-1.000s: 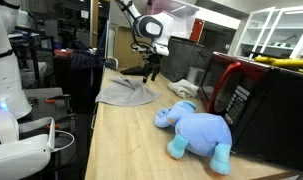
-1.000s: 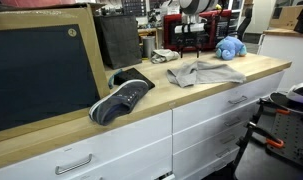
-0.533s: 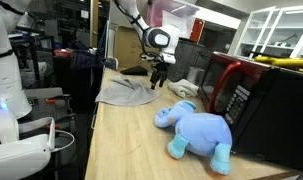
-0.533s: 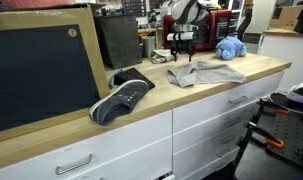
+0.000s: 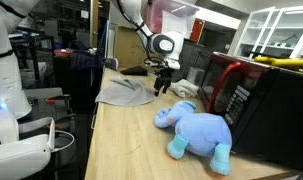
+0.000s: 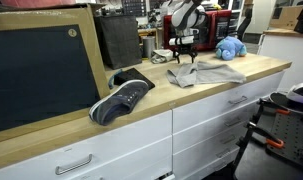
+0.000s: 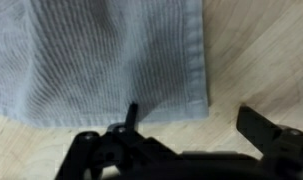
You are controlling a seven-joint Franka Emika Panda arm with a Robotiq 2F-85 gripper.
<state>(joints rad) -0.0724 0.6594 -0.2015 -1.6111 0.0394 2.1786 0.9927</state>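
Above a corner of the cloth (image 7: pixel 111 50) on the counter (image 7: pixel 261 50), our fingers (image 7: pixel 132 112) hang spread wide, one tip over it

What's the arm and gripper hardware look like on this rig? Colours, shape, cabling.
The arm has white, rounded links with dark bands at the joints and ends in a bulbous white wrist housing. A dark cable appears to run along it. The gripper is black, with two slim, angular fingers. No markings are legible.
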